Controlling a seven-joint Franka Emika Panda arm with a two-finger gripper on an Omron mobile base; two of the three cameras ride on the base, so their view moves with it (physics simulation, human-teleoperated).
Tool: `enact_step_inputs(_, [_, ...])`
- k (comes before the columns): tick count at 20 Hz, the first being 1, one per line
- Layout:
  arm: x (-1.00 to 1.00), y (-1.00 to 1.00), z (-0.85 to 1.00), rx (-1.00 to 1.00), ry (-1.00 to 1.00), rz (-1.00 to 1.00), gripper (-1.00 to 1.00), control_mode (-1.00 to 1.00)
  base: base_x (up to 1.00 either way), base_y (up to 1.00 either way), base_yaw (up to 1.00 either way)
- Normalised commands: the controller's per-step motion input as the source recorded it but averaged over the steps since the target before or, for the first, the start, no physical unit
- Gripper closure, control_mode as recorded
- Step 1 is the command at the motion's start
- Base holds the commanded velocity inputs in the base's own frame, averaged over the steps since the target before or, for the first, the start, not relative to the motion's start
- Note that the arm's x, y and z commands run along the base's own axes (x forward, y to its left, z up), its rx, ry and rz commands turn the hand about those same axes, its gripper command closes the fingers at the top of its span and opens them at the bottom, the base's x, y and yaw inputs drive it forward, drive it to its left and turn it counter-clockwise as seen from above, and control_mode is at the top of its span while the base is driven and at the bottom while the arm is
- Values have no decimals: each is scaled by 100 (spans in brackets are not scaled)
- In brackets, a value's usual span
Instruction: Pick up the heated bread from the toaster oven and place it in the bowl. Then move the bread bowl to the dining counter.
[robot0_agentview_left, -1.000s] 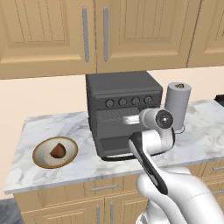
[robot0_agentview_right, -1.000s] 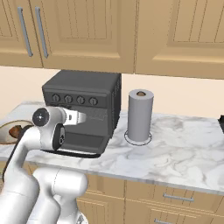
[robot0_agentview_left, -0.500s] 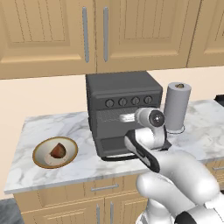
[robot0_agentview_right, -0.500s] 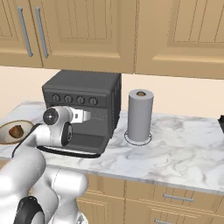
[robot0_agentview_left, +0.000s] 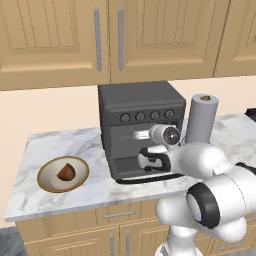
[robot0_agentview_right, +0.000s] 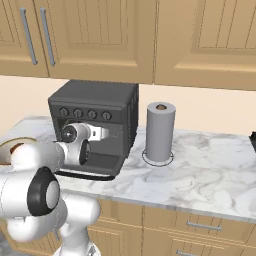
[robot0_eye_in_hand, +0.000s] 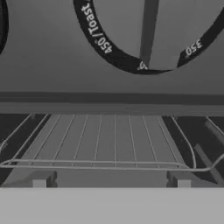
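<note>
Since a second earlier my arm had swung in low and my gripper (robot0_agentview_left: 134, 134) was right up at the oven (robot0_agentview_left: 135, 100) mouth, jaws spread wide, nothing in them. The oven sat on the counter (robot0_agentview_left: 60, 142), dark grey and boxy, four knobs in a row, door dropped open. Up close I got a knob (robot0_eye_in_hand: 148, 30) marked 450/Toast and the bare wire rack (robot0_eye_in_hand: 109, 148) under it. The bowl (robot0_agentview_left: 46, 172) was off to the left with a dark brown chunk (robot0_agentview_left: 65, 172) in it. Couldn't spot the bread.
</note>
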Motion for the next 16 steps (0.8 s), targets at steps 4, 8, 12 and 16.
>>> enact_step_inputs(4, [51, 0, -33, 2, 8, 0, -100, -100, 0, 0, 0])
enact_step_inputs(8, [41, 0, -16, 1, 24, 0, -100, -100, 0, 0, 0])
enact_step_inputs(12, [17, 0, -4, 0, 32, 0, -100, -100, 0, 0, 0])
enact_step_inputs(16, [-6, 6, 1, -3, -6, 0, -100, -100, 0, 0, 0])
